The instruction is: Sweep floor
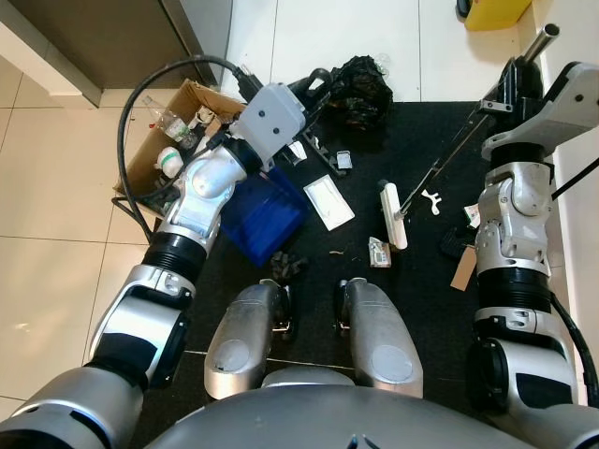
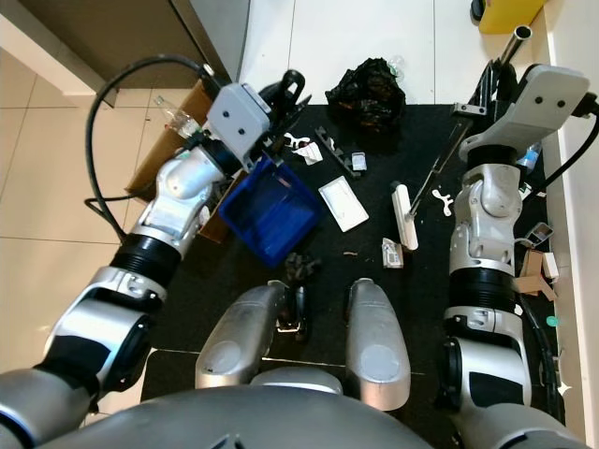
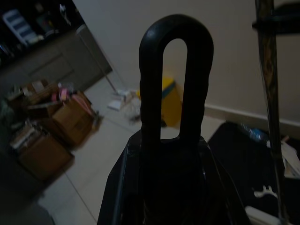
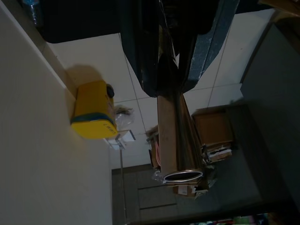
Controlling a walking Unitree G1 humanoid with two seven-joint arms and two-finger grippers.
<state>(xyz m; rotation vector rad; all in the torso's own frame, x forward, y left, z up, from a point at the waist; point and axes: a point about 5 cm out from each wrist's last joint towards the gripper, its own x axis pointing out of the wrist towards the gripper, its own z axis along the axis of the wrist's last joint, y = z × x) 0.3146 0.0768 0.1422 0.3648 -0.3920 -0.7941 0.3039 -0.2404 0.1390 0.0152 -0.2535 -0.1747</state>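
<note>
My left gripper (image 1: 312,89) is shut on the black loop handle (image 3: 176,70) of a blue dustpan (image 1: 267,217), which rests tilted on the black mat (image 1: 421,150) at its left edge. My right gripper (image 1: 510,86) is shut on the metal pole (image 1: 449,154) of a broom, held up at the right. The pole slants down to a white broom head (image 1: 393,217) on the mat's middle. Litter lies on the mat: a white card (image 1: 328,201), a small box (image 1: 379,251), a white hook-shaped piece (image 1: 430,198), a dark crumpled lump (image 1: 290,265) and a black bag (image 1: 365,84).
An open cardboard box (image 1: 173,140) with bottles stands left of the dustpan on the beige tiles. A yellow bin (image 1: 496,11) is at the far right by the wall. A dark cabinet (image 1: 112,37) fills the far left. My legs (image 1: 374,327) stand on the mat's near edge.
</note>
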